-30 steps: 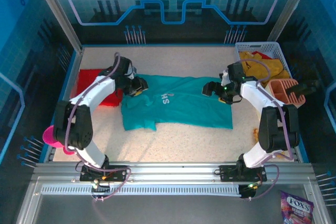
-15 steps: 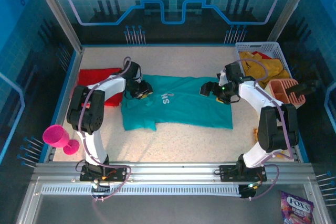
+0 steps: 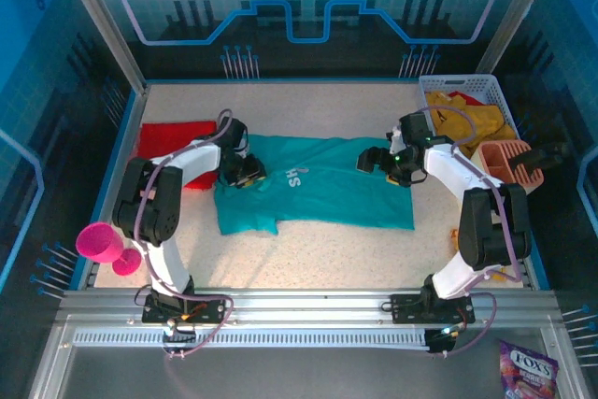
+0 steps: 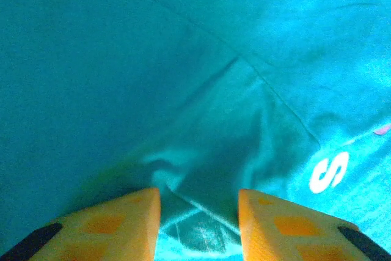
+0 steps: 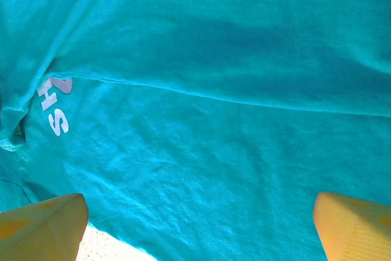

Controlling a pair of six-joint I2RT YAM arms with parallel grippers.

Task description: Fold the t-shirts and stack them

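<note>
Since a second ago my left arm has swung its elbow in from the near left. Its left gripper [image 3: 245, 173] has slid slightly nearer along the collar end of the teal shirt [image 3: 318, 189], and the right arm has barely shifted. I read this as adjusting a fold already made. The shirt lies folded over lengthwise mid-table, the red shirt [image 3: 173, 140] far left, and the yellow shirts [image 3: 478, 119] in the basket [image 3: 439, 83] far right. The left fingers [image 4: 122, 218] are half-closed around a pucker of cloth, and I can't tell whether they grip it. The right gripper [image 3: 374, 158] hangs wide apart, released.

Left claw [image 4: 197, 200] narrowly parted, right claw [image 5: 198, 206] spread wide, both pointing down
</note>
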